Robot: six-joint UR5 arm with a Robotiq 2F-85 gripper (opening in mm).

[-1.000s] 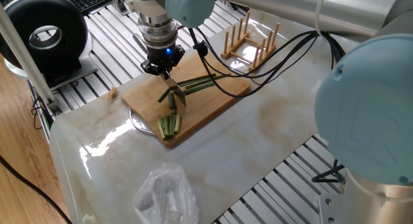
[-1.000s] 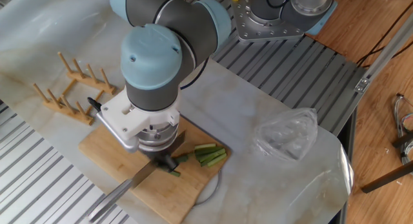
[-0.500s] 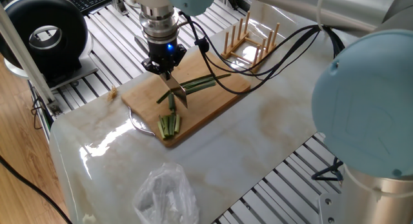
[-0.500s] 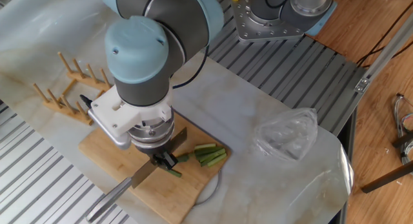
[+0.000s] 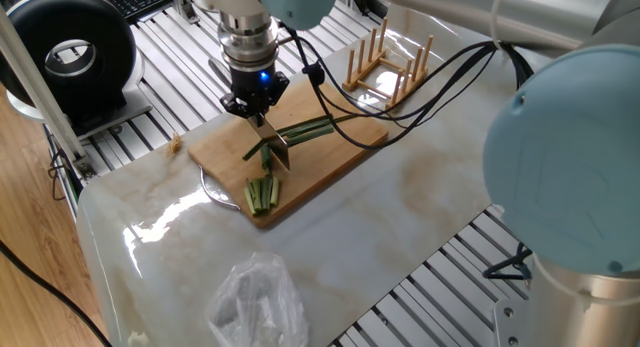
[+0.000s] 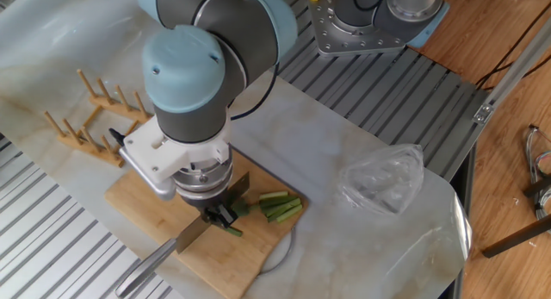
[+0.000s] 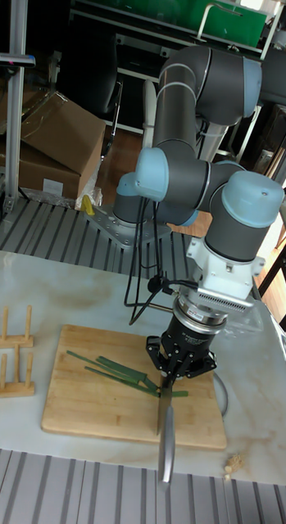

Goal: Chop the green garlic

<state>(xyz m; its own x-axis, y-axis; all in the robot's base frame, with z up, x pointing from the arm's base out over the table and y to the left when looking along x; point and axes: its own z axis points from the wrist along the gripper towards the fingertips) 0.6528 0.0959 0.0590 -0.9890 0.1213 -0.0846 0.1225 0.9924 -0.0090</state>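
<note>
The green garlic (image 5: 318,127) is a few long dark-green stalks lying slantwise on the wooden cutting board (image 5: 340,152); it also shows in the tall fixed view (image 7: 108,366). My gripper (image 5: 254,109) hangs over the stalks' cut ends, shut on the back of a knife's blade. The knife blade (image 5: 276,147) slants down across those ends. I cannot tell whether it touches them. From the other side my gripper (image 6: 216,214) holds the knife (image 6: 176,244) pointing off the board's edge, with a short dark segment (image 6: 234,231) beside it.
A bundle of short pale yellow-green sticks (image 5: 263,193) lies at the board's near end. A wooden dish rack (image 5: 388,62) stands beyond the board. A crumpled plastic bag (image 5: 258,299) sits near the table's front. A metal loop handle sticks out from the board's end.
The wrist has shifted a little toward the rack end of the board, knife still in its grip. Over the last half second it hardly moves.
</note>
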